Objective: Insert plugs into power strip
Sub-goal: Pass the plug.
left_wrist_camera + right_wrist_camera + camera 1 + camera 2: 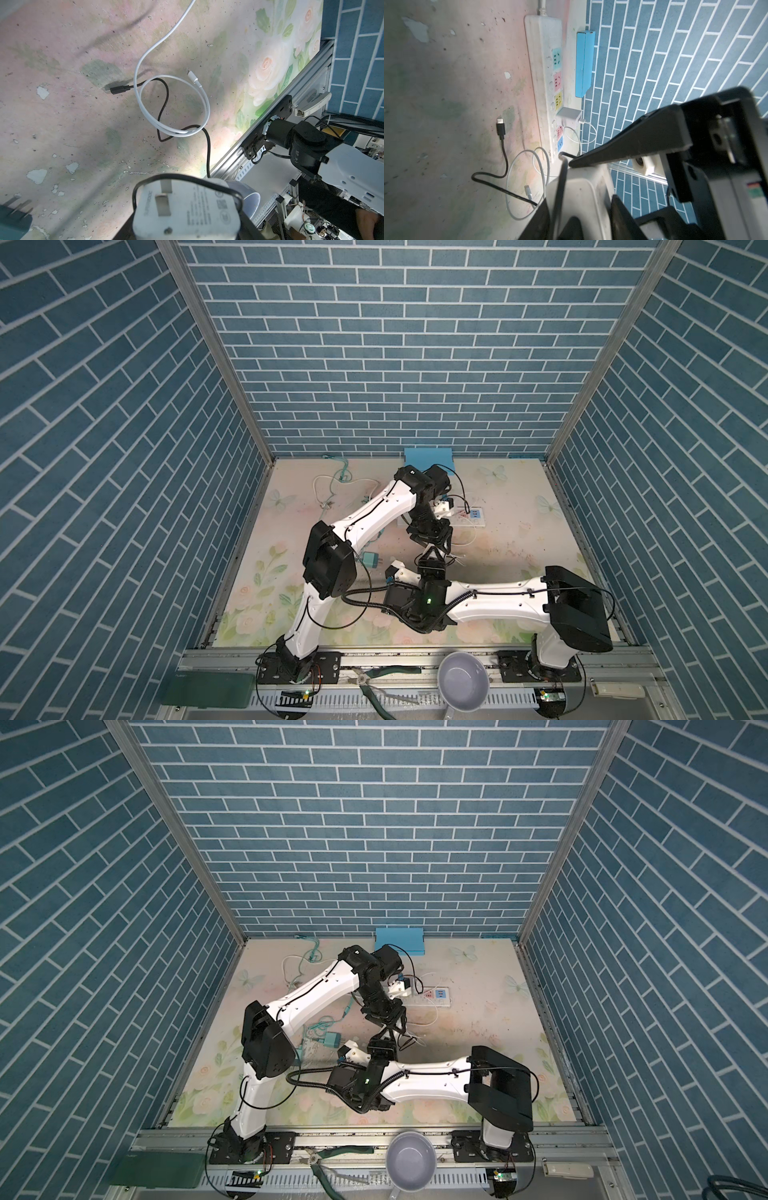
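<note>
Floral mat (519,539); left jaws and right jaws both pinch white cube plug (187,212): metal prongs (163,204), black cable (207,145)

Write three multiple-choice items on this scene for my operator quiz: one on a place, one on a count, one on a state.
1. Where is the light-blue box? A against the back wall, behind the power strip; B on the strip; C under it.
2. How many plugs sit in the strip? A none; B one; C three.
3. The white plug with the black cable is: A seated; B lying loose; C held in the left gripper.
Answers: 1 A, it lies at the wall beyond the strip; 2 B, only the seated white plug is in; 3 C, the left wrist view shows it gripped, prongs bare.
</note>
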Robot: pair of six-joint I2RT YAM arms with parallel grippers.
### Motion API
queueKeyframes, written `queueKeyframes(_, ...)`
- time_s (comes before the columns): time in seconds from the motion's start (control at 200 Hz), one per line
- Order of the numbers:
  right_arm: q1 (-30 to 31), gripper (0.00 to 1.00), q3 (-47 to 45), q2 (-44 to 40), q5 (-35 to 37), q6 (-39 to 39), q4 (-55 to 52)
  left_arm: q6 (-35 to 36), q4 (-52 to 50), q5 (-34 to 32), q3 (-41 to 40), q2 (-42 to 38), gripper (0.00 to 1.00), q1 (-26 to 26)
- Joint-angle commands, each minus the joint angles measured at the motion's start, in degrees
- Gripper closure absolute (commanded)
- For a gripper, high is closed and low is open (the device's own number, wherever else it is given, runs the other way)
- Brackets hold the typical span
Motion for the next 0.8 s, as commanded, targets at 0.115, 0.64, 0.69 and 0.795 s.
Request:
queueKeyframes(0.115, -5.4, 0.55, -4.3, 1.8, -5.8, -4.0, 4.5, 2.0, -6.9, 4.2, 2.6, 0.3, 0.60, 0.2)
queueKeyframes(0.64, -8.3, 0.65, -4.7, 5.7, -3.3, -5.3, 6.8, 2.5, -7.0, 4.9, 2.1, -0.6, 0.60, 0.7)
queueKeyframes(0.69, -8.2, 0.61, -4.6, 6.0, -2.5, -4.3, 5.6, 2.5, -7.0, 4.9, 1.9, -0.7, 0.60, 0.8)
queueKeyframes(0.795, -8.3, 0.54, -1.9, 8.2, 0.5, 1.9, -3.5, 3.0, -7.5, 4.7, 1.4, -0.8, 0.61, 1.5)
